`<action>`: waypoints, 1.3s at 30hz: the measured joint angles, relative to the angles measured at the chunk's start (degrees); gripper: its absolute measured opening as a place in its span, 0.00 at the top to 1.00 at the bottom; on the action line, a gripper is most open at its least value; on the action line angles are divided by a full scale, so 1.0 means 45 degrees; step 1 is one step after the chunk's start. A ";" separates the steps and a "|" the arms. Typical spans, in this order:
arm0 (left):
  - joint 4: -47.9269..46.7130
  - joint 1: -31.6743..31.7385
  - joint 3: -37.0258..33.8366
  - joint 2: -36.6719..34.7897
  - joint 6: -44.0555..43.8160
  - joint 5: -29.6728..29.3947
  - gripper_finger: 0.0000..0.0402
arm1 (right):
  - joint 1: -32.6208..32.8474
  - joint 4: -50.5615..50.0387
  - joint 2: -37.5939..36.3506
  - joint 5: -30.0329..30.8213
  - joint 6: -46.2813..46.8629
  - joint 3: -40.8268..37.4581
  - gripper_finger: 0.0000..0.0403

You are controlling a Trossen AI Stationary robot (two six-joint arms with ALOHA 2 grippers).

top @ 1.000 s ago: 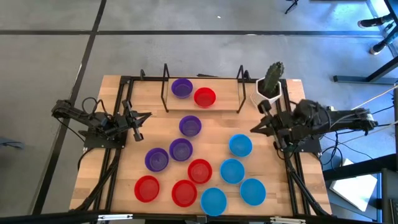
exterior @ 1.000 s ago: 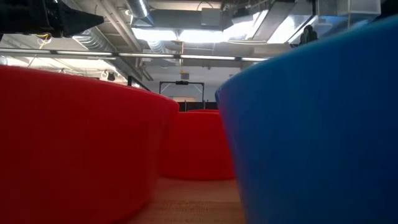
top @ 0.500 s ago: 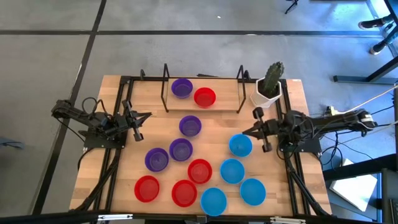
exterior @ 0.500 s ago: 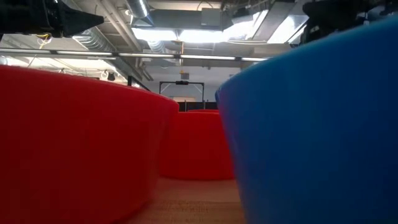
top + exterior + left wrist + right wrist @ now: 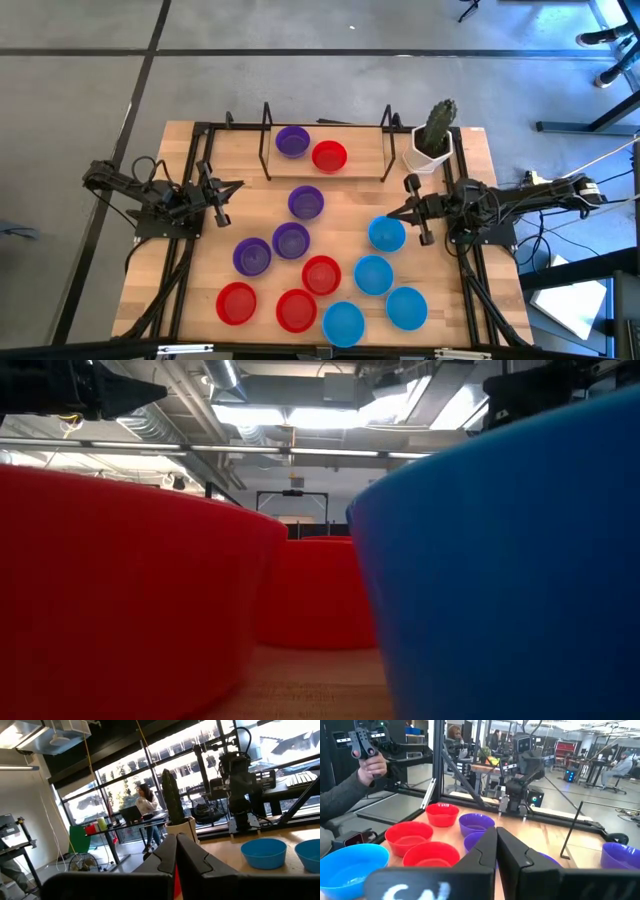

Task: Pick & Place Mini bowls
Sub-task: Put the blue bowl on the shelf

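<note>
Twelve mini bowls rest on their bases on the wooden table [image 5: 200,300]. Purple ones [image 5: 306,202] [image 5: 291,240] [image 5: 252,257] stand in the middle. Red ones [image 5: 321,274] [image 5: 237,303] [image 5: 297,310] stand near the front. Blue ones [image 5: 386,234] [image 5: 373,274] [image 5: 343,323] are at the right. One purple bowl [image 5: 292,141] and one red bowl [image 5: 329,156] sit at the far edge inside a black frame. My right gripper [image 5: 392,213] [image 5: 496,840] is shut and holds nothing, hovering just beyond the farthest blue bowl. My left gripper [image 5: 222,195] [image 5: 176,847] is shut at the left edge, touching nothing.
A white pot with a green cactus [image 5: 432,140] stands at the far right corner, close behind my right arm. A black wire frame [image 5: 266,140] fences the far strip of the table. Beyond the table a person's hand [image 5: 367,762] holds a controller.
My right gripper has come down and tipped level, its tips reaching a little toward the table's left, to just above the farthest blue bowl; it then held still. Its fingers stay shut. No bowl has moved.
</note>
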 joint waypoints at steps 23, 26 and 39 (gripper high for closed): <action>0.0003 0.0000 0.0000 0.0000 0.0003 0.0015 0.99 | 0.0000 -0.0236 0.0626 -0.0559 -0.0633 0.0000 0.97; 0.0004 0.0000 0.0000 0.0003 -0.0108 0.0020 0.98 | 0.0000 -0.0209 0.0777 -0.0559 -0.0597 0.0000 0.97; 0.0005 0.0000 0.0000 0.0000 0.0062 -0.0009 0.98 | 0.0000 -0.0190 0.1088 -0.0534 -0.0563 0.0005 0.97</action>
